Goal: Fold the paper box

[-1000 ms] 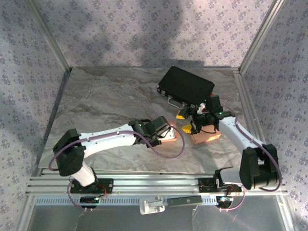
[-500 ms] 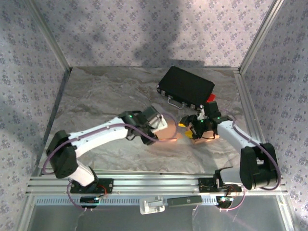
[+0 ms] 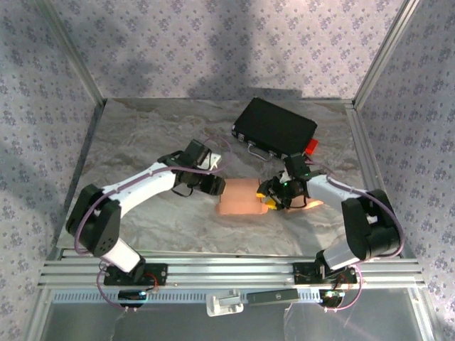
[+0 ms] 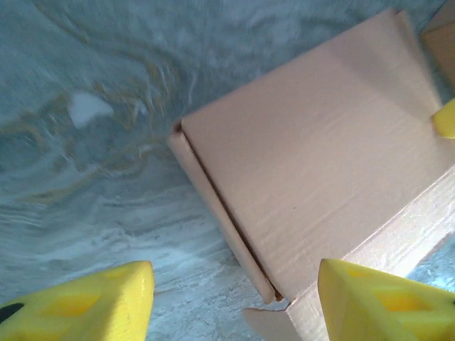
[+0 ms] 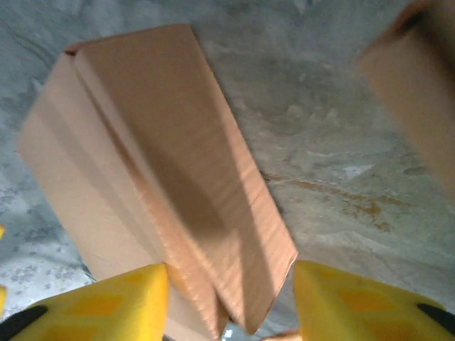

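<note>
Paper box (image 3: 240,197) lies flattened mid-counter (image 3: 142,142), the left hand (image 3: 217,188) spread wide over its left edge. The right hand (image 3: 269,197) straddles a folded edge; whether it pinches is unclear. A black case (image 3: 276,126) sits behind, with bare counter to the left.

The bench (image 3: 142,142) had a grey, marbled top with pale and tan veins running across it. A flat cardboard box (image 3: 240,197) lay near the middle, towards the front edge, its long folded flap lying along one side. Just to its right lay a second piece of cardboard (image 5: 407,74) (too blurred to make out its shape). A black case (image 3: 276,126) sat at the back right, turned at an angle, well apart from the box. A small red thing (image 3: 311,146) lay by the case's near right corner.
</note>
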Tool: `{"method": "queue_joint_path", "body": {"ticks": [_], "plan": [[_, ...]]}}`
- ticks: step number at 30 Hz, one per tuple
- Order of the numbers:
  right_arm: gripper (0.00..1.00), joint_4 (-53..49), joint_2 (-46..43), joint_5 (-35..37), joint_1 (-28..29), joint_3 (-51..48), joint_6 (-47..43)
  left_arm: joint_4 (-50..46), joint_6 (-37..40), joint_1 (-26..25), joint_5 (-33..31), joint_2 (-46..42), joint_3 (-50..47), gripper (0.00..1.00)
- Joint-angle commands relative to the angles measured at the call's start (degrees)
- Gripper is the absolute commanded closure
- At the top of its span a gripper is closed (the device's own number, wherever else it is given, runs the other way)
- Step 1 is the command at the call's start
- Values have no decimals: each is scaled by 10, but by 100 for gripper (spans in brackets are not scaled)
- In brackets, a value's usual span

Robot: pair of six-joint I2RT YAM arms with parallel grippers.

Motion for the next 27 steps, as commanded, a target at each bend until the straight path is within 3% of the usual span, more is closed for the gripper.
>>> {"method": "queue_joint_path", "body": {"ticks": [1, 13, 22, 27], "plan": [[56, -30, 19, 34, 4, 7, -14, 48, -30, -1, 27, 4, -20, 38], [47, -30, -10, 36, 4, 14, -25, 172, -75, 0, 64, 14, -86, 40], [35, 42, -28, -14, -9, -12, -55, 240, -98, 21, 108, 41, -117, 65], [32, 80, -15, -41, -23, -31, -63, 272, -109, 32, 110, 34, -148, 71]]}}
